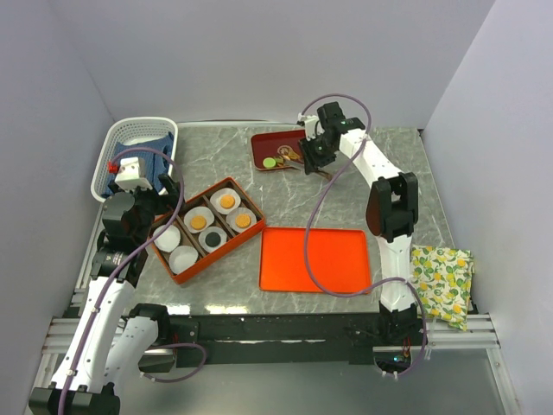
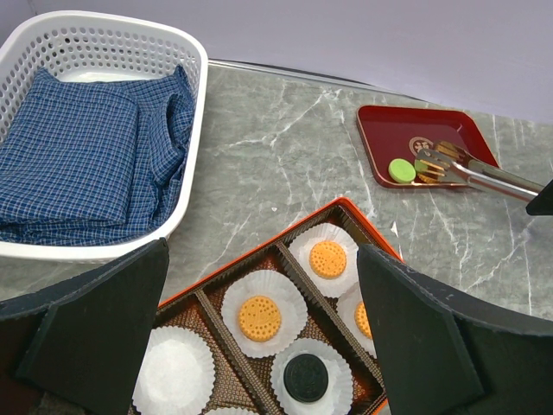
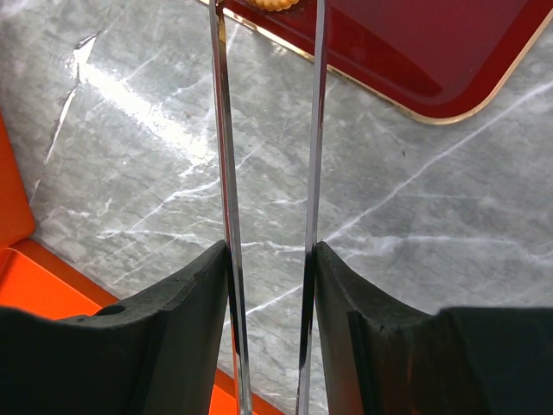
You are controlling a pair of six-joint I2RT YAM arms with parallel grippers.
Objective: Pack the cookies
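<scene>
My right gripper [image 3: 270, 259] pinches the tongs [image 3: 223, 130]. Their tips meet what looks like 1 orange cookie [image 3: 272, 3] on the red tray [image 3: 415, 52], beside the green cookie [image 2: 401, 169]. My left gripper [image 2: 263, 328] gapes wide, well left of the tray, above the box [image 2: 346, 212] with 3 orange cookies [image 2: 259, 317] and 1 black cookie [image 2: 306, 378].

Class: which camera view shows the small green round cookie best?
The left wrist view: the small green round cookie appears large and clear on the dark red tray. The top external view shows only a tiny green dot; the right wrist view misses it.
</scene>
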